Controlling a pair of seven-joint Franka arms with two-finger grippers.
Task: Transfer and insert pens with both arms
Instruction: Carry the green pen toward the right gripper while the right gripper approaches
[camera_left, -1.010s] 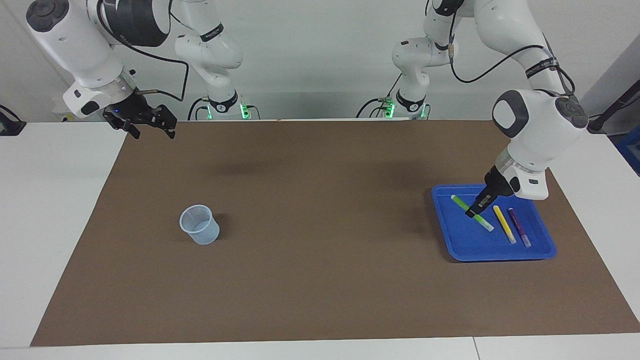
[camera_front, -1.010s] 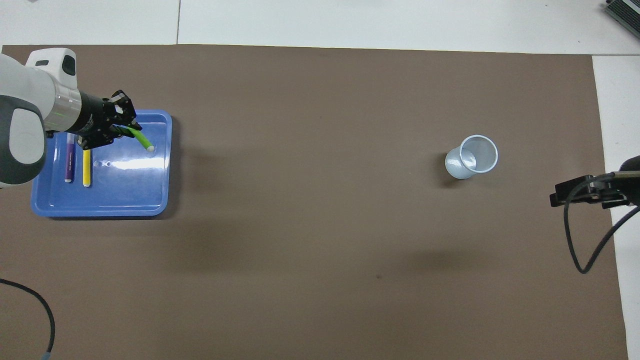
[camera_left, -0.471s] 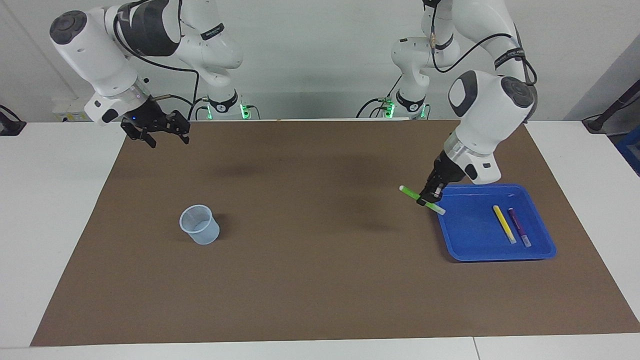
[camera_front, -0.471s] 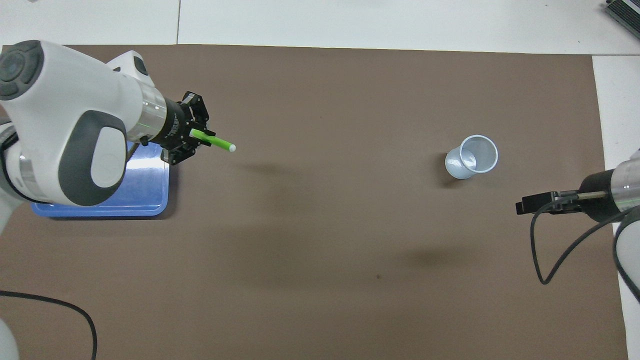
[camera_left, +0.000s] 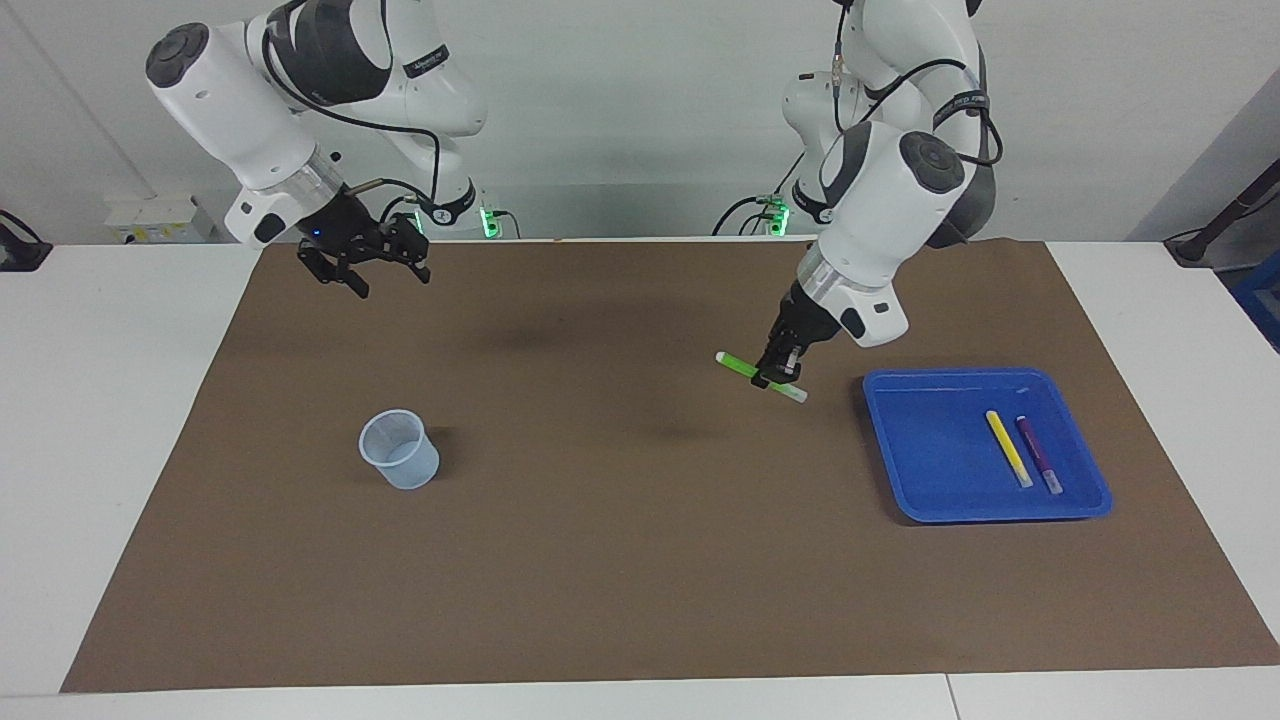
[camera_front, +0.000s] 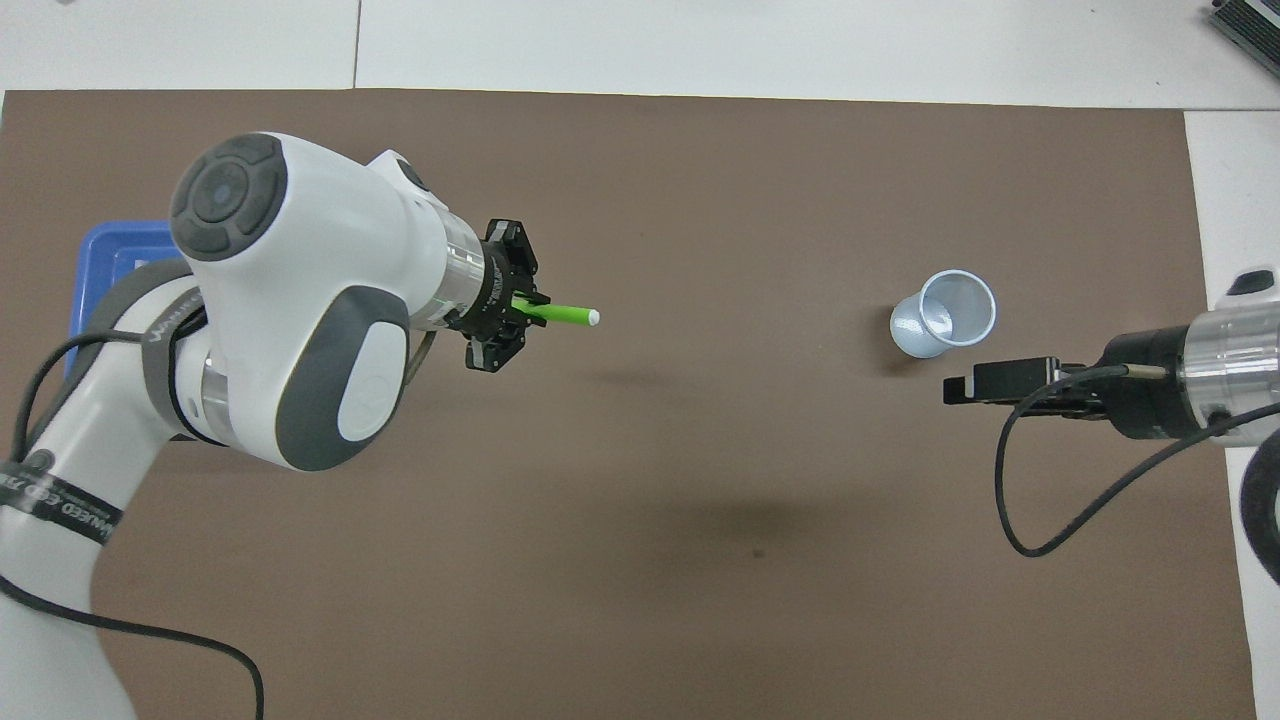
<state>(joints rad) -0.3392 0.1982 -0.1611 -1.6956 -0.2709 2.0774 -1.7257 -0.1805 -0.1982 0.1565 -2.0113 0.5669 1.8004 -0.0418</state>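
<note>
Transfer step in hand: left gripper (camera_left: 781, 371) is clenching the green pen (camera_left: 760, 377) near its middle, lifted over the brown mat (camera_left: 600, 560) between blue tray (camera_left: 935, 505) and table centre; right gripper (camera_left: 365, 262) is hanging released over the mat near the cup (judged: awaiting handover); next move is calling for alignment on the pen's free end; count: three pens, yellow pen (camera_left: 1008, 447) and purple pen (camera_left: 1038, 454) lying in tray; one cup (camera_left: 399, 449).
</note>
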